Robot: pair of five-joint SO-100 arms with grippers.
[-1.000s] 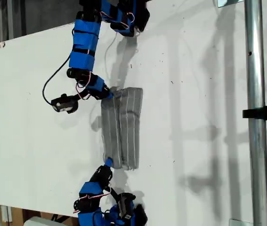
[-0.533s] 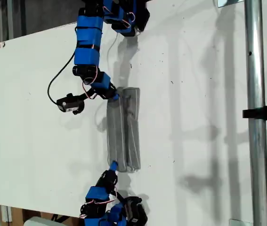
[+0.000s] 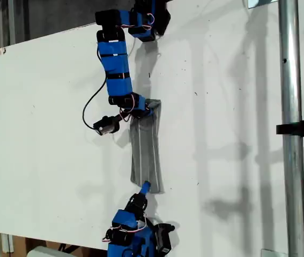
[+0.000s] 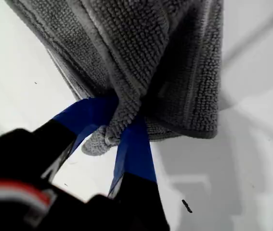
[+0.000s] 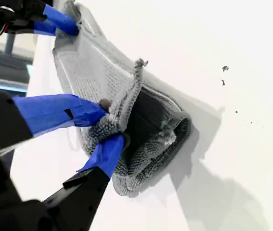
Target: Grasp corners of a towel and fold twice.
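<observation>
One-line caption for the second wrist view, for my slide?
My second gripper is letting go of a corner of the folded grey towel on the white table.

my first gripper [image 4: 122, 127], fingers pinched, my second gripper [image 5: 110, 127], fingers opening

The towel [image 3: 145, 147] is now narrower than in the earlier pictures and sits further toward the exterior view's right. Both arms have shifted the same way, my first gripper still pinching an end of the towel on the table [image 3: 44, 134], my second letting go of the other.
</observation>
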